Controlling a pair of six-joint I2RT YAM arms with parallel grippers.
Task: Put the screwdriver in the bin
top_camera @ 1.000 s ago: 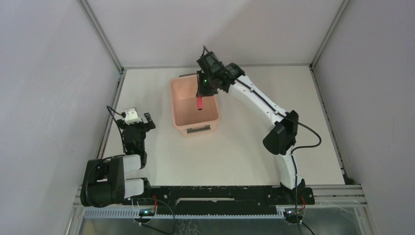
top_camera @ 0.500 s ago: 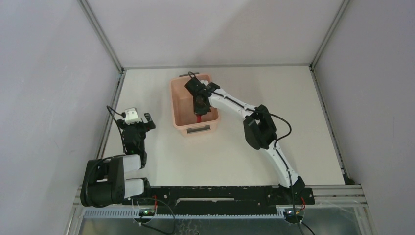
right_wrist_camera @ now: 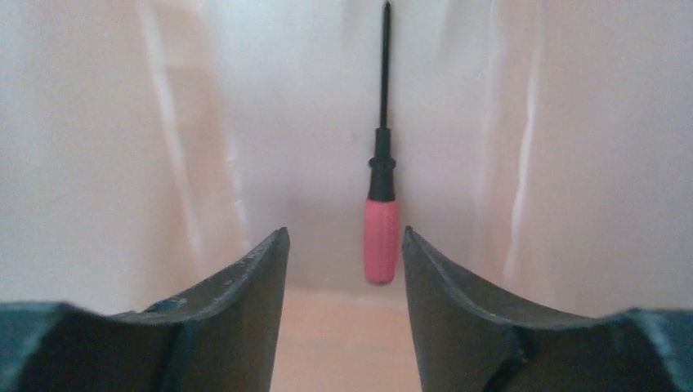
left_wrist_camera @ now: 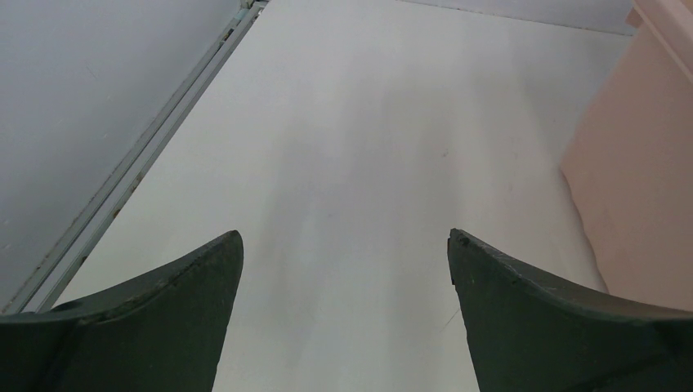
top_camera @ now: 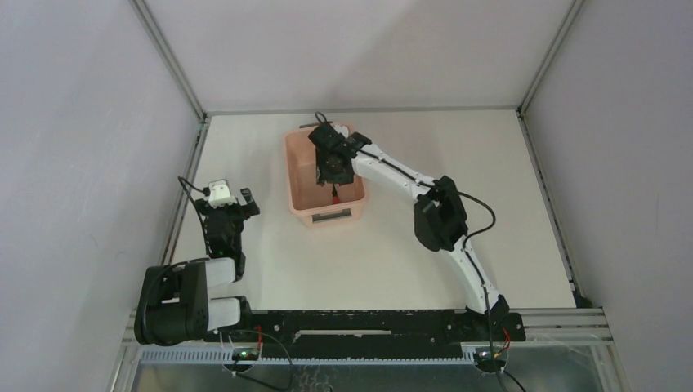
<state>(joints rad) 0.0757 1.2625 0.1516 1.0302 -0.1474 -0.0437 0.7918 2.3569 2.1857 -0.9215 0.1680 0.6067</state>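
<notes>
Right wrist view alone clearly shows one screwdriver [right_wrist_camera: 381,237] loose in one bin [top_camera: 298,180], right gripper [right_wrist_camera: 343,237] narrowly parted; left gripper [left_wrist_camera: 345,241] wide, empty

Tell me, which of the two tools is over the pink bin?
The right tool: it reaches into the bin, open, with the red-handled screwdriver lying free just beyond it. The left tool sits over the table, beside the bin.
</notes>
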